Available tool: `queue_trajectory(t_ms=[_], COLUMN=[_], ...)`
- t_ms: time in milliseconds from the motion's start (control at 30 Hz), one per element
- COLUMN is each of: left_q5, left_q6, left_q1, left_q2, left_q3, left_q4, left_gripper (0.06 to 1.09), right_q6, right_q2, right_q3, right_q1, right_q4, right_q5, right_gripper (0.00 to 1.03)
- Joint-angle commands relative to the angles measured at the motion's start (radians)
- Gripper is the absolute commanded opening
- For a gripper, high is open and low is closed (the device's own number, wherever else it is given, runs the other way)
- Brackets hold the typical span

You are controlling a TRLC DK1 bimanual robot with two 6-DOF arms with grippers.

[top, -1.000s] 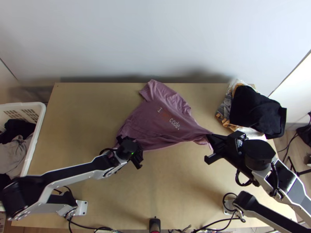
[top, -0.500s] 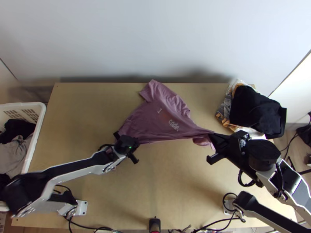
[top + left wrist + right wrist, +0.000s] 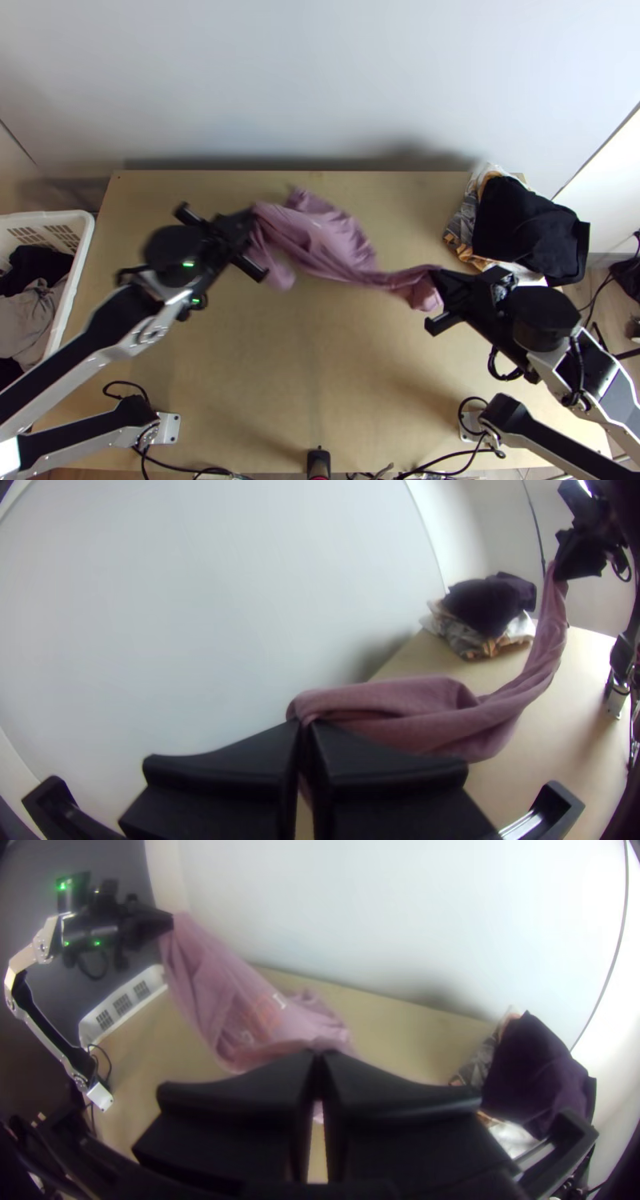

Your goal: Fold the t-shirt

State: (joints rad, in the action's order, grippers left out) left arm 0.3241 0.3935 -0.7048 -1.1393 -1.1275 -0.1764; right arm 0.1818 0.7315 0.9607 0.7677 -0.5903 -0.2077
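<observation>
We swung our left gripper toward eleven o'clock, our right gripper also pinching the t-shirt, which needed gentle, even tension before lowering.

In the left wrist view, pinches a bunched part of the mauve t-shirt between the closed fingers of the left claw. Sags in loose folds, then narrows into a twisted band, caught in the right claw farther off. Has, on the desk near the pale wall, dark cloth lying over patterned cloth.
</observation>
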Motion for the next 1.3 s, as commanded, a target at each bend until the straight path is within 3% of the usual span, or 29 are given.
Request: queue_trajectory(t_ms=[0, 100, 167, 267, 367, 400, 500, 533, 667, 833, 1067, 1100, 1133, 1200, 1267], left_q5=[0.000, -0.013, -0.062, -0.132, -0.138, -0.166, -0.468, -0.493, -0.491, -0.490, -0.491, -0.491, -0.491, -0.491, -0.490], left_q6=[0.061, 0.116, 0.116, 0.062, 0.074, 0.038, -0.216, -0.262, -0.366, -0.568, -0.670, -0.673, -0.677, -0.683, -0.713], left_q1=[0.076, 0.255, 0.364, 0.338, 0.337, 0.364, 0.596, 0.593, 0.507, 0.423, 0.367, 0.369, 0.370, 0.375, 0.393], left_q2=[0.084, 0.052, 0.030, 0.078, 0.122, 0.084, -0.053, -0.065, -0.010, 0.082, 0.170, 0.174, 0.179, 0.185, 0.184], left_q3=[-0.117, -0.100, -0.140, -0.203, -0.232, -0.321, -0.577, -0.597, -0.577, -0.615, -0.620, -0.620, -0.620, -0.623, -0.635], left_q4=[-0.058, 0.003, -0.043, -0.241, -0.147, -0.201, -0.476, -0.506, -0.499, -0.353, -0.294, -0.301, -0.308, -0.324, -0.330], left_gripper=[0.10, 0.10, 0.10, 0.10, 0.10, 0.10, 0.10, 0.10, 0.10, 0.10, 0.11, 0.17, 0.34, 1.07, 1.04], right_q6=[-0.036, -0.050, -0.056, -0.056, -0.054, -0.053, -0.047, -0.044, -0.036, -0.036, -0.010, -0.010, -0.008, -0.005, -0.002], right_q2=[0.031, 0.062, 0.086, 0.095, 0.075, 0.074, 0.075, 0.077, 0.078, 0.082, 0.085, 0.082, 0.080, 0.077, 0.077], right_q3=[0.081, 0.170, 0.242, 0.291, 0.270, 0.266, 0.265, 0.266, 0.262, 0.268, 0.266, 0.263, 0.259, 0.253, 0.253], right_q1=[-0.074, -0.166, -0.203, -0.220, -0.211, -0.208, -0.194, -0.185, -0.177, -0.176, -0.176, -0.176, -0.176, -0.176, -0.176], right_q4=[0.052, 0.086, 0.096, 0.095, 0.086, 0.084, 0.086, 0.086, 0.086, 0.095, 0.101, 0.103, 0.103, 0.103, 0.103], right_q5=[-0.010, -0.009, -0.009, -0.006, -0.006, -0.006, -0.006, -0.006, -0.006, -0.006, -0.006, -0.007, -0.006, -0.006, -0.006], right_gripper=[0.03, 0.03, 0.03, 0.03, 0.03, 0.03, 0.03, 0.03, 0.03, 0.03, 0.03, 0.03, 0.03, 0.03, 0.03])
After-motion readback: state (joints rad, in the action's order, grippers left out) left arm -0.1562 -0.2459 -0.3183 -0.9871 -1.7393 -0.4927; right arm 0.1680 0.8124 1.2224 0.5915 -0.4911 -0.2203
